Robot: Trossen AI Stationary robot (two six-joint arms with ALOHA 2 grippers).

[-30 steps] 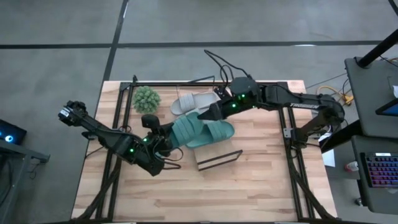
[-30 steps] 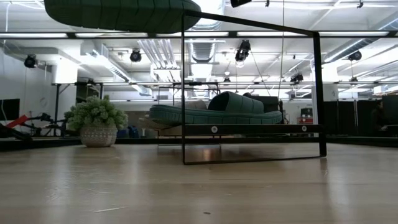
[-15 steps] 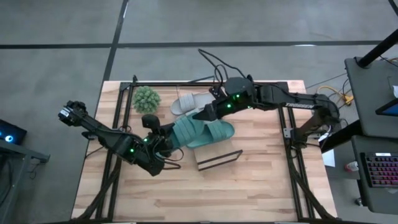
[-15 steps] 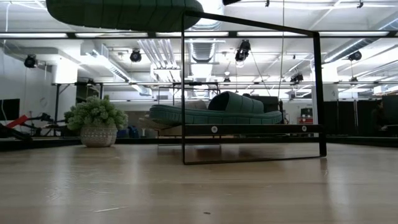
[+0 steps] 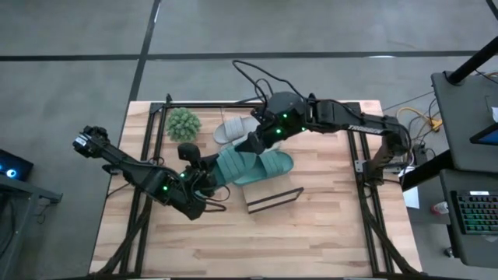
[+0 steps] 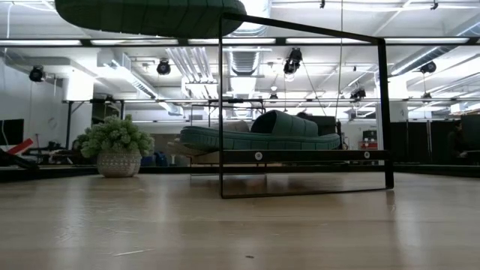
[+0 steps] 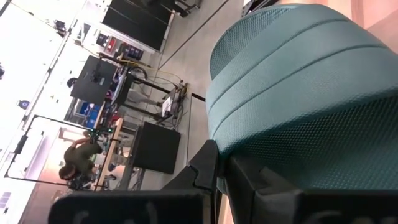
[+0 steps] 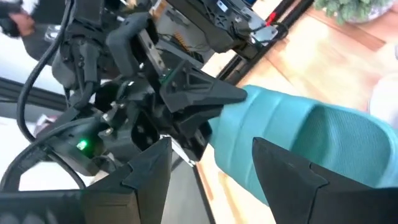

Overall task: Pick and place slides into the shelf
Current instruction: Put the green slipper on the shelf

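Presently listed, largest first:

Tabletop point(image 5: 311, 225): light wood, carrying all items below.

Shelf point(image 5: 274, 199): black wire frame with a board; in the low view a teal slide point(image 6: 255, 136) and a grey slide, mostly hidden, sit beyond it.

Left arm: reaches in from the tabletop's left edge; left end effector point(image 5: 208, 177) clamped tight on the toe end of a raised teal slide point(image 5: 233, 162), which in the low view hangs near the top of the frame point(image 6: 150, 16).

Right arm: stretches from the right side toward the middle; right end effector point(image 5: 250, 145) with fingers partly open, holding nothing, poised above the raised teal slide's free end.

Second teal slide point(image 5: 272, 165): lying just beside the held one.

Grey slide point(image 5: 237, 128): near the far edge, partly under the right arm.

Plant point(image 5: 184, 124): fuzzy green, potted, at the far left corner.
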